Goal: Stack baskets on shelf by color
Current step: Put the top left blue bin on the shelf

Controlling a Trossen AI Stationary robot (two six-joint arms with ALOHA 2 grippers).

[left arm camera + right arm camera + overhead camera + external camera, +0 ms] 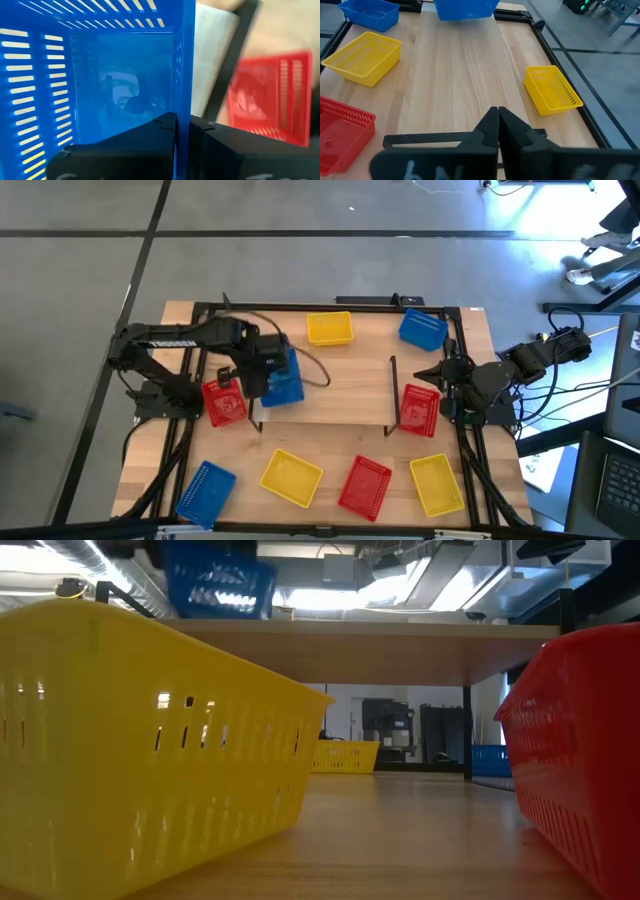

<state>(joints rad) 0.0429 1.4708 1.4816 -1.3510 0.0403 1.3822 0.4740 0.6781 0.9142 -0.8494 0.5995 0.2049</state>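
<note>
My left gripper [266, 370] is shut on a blue basket [285, 380] over the left end of the shelf [340, 395], a light-wood board on thin black legs. In the low view the blue basket [215, 580] sits right at the shelf's top [400, 640]; whether it rests on it I cannot tell. Red baskets lie on the table at the shelf's left end [223, 402] and right end [418, 408]. My right gripper [497, 122] is shut on nothing, beyond the shelf's right end. My left gripper pinches one side wall of the blue basket [183, 95], with one finger [162, 127] inside the basket and the other [210, 132] outside. The fingers come from above, pointing steeply down. The basket hangs below them, open side up and about level.
On the table lie a yellow basket [329, 328] and a blue one [423, 330] at the far side. Along the near edge lie a blue [205, 490], a yellow [291, 477], a red [365, 485] and another yellow [437, 484]. The black frame [330, 306] rims the tabletop.
</note>
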